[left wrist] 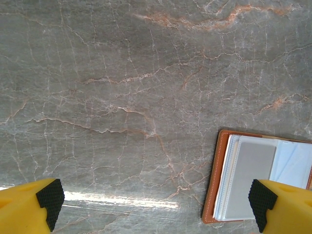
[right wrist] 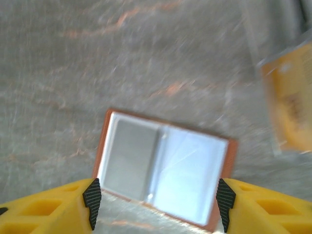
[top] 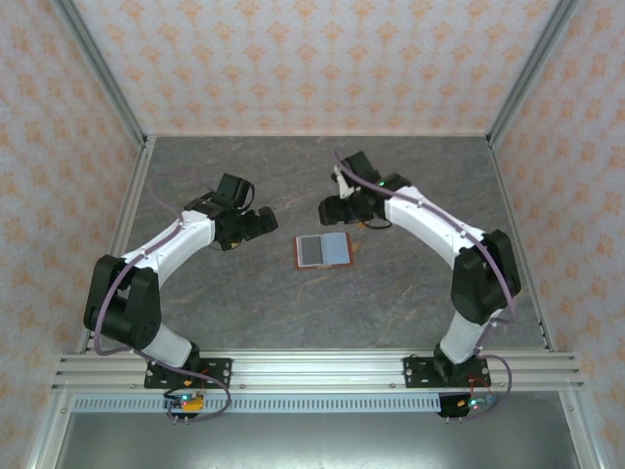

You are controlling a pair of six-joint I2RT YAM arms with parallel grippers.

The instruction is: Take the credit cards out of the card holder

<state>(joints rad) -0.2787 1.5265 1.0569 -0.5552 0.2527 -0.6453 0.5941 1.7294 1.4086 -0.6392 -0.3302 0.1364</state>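
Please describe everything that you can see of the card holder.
The card holder lies open and flat on the grey marbled table, near its middle. It has a reddish-brown, leather-like rim and clear plastic sleeves inside: one half looks grey, the other pale blue. It seems to rest on the table alone, with nothing gripping it.

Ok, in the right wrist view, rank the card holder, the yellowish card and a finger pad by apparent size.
1. card holder, open flat.
2. yellowish card, blurred, cut by the frame edge, so unsure.
3. finger pad, smallest though nearest the camera.
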